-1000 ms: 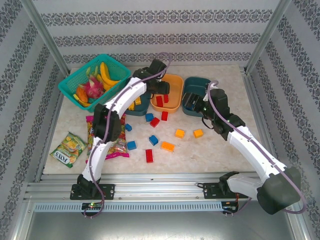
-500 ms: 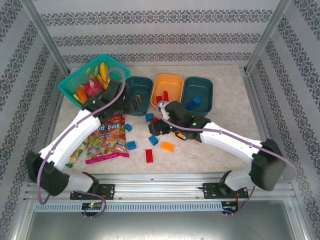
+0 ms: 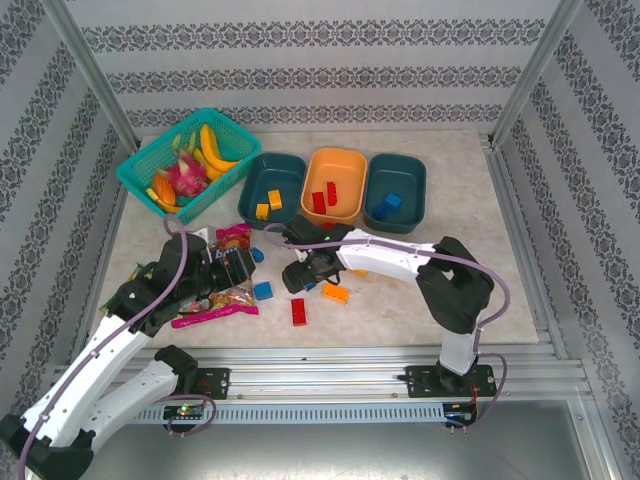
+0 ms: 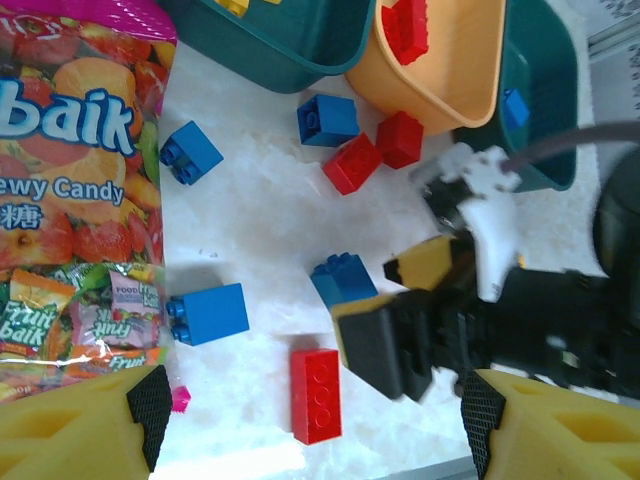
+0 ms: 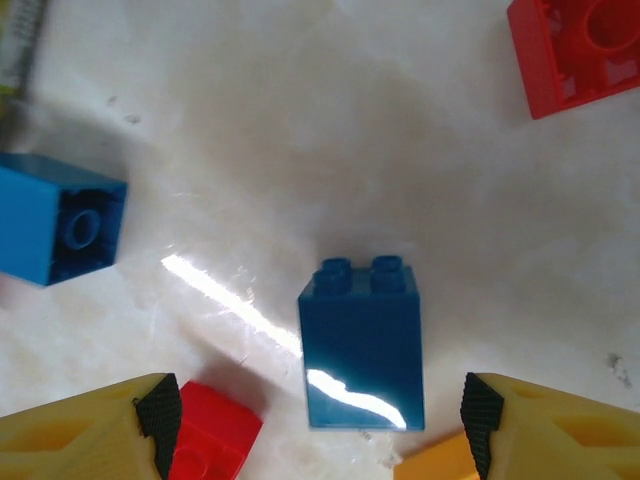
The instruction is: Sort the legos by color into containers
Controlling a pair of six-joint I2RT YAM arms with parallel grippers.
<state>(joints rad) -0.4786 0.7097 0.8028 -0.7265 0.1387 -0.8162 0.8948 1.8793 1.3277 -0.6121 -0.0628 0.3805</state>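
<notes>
Right fingers [image 5: 90, 435] were spread wide over the desk [image 5: 350, 120], blue lego [image 5: 362, 345] lying between them untouched; left fingers [image 4: 80, 430] also wide and empty, red lego [image 4: 317, 395] on the desk beyond their tips.

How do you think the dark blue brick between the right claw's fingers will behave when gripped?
The blue brick looks like rigid plastic, so probably won't deform. Its glossy face may slip in the right claw. Boxy and lying flat, it seems unlikely to roll.
</notes>
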